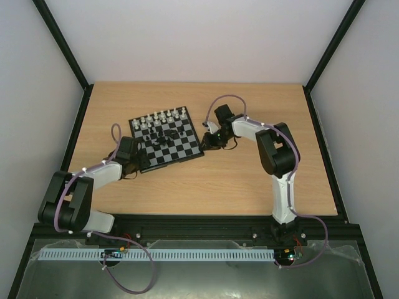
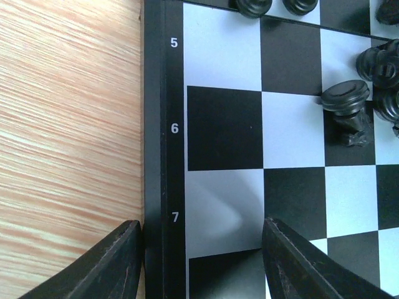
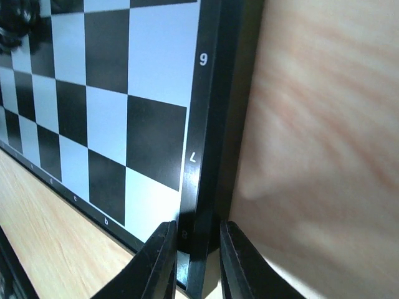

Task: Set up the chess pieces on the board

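The board (image 1: pixel 182 148) lies on the table with a row of white chess pieces (image 1: pixel 163 117) along its far edge and black chess pieces (image 1: pixel 163 137) bunched near its middle. My left gripper (image 1: pixel 142 159) is at the board's near left corner. In the left wrist view this gripper (image 2: pixel 202 268) is open and straddles the numbered border of the board (image 2: pixel 224 124): one finger over the wood, the other over a square. Black pieces (image 2: pixel 346 103) stand ahead of it. My right gripper (image 1: pixel 209 141) is at the right edge. In the right wrist view this gripper (image 3: pixel 195 261) is shut on the rim of the board (image 3: pixel 106 112).
The wooden table (image 1: pixel 249 180) is bounded by black frame rails (image 1: pixel 78 124) on the left and right. A black rail runs along the near edge by the arm bases. White walls rise behind.
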Controlling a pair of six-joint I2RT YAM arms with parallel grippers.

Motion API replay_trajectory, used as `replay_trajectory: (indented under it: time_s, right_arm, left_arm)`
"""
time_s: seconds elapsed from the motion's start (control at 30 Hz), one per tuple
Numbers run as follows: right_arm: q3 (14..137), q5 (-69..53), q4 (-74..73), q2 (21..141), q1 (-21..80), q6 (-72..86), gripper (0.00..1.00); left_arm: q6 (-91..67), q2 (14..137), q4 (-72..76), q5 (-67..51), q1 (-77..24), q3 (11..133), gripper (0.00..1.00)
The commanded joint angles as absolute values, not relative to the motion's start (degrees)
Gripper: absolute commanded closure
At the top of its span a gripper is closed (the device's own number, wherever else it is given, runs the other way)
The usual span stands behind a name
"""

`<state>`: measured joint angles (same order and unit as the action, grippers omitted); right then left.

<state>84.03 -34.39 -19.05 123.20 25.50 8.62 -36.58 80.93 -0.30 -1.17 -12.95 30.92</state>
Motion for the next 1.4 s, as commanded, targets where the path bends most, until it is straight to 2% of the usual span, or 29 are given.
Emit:
replay_trajectory:
  time_s: [0.0, 0.33, 0.57, 0.93, 1.17, 1.37]
  right_arm:
    - [77.7, -37.9, -29.9, 119.7, 28.4, 3.0, 0.80]
    - [64.2, -36.0, -32.4, 111.4, 28.4, -1.7, 0.79]
    - [60.7, -32.9, -34.5, 107.3, 28.4, -4.4, 0.79]
    - [57.8, -29.3, -38.2, 102.2, 28.3, -7.4, 0.78]
    - [57.9, -27.3, -39.1, 101.1, 28.0, -7.3, 0.68]
    - [57.9, -26.7, -38.9, 101.3, 27.8, -7.5, 0.65]
  left_arm:
    - [-35.0, 78.7, 4.4, -13.6, -17.3, 29.0, 0.47]
    - [-33.5, 77.0, 6.6, -15.9, -22.5, 26.9, 0.47]
    - [-35.2, 75.3, 4.6, -14.3, -29.1, 27.2, 0.47]
    - [-37.5, 64.8, -1.0, -12.3, -32.0, 24.6, 0.47]
    - [-37.1, 62.5, -3.5, -9.7, -31.9, 24.5, 0.46]
    - [-37.5, 64.1, -3.5, -9.1, -31.9, 23.6, 0.46]
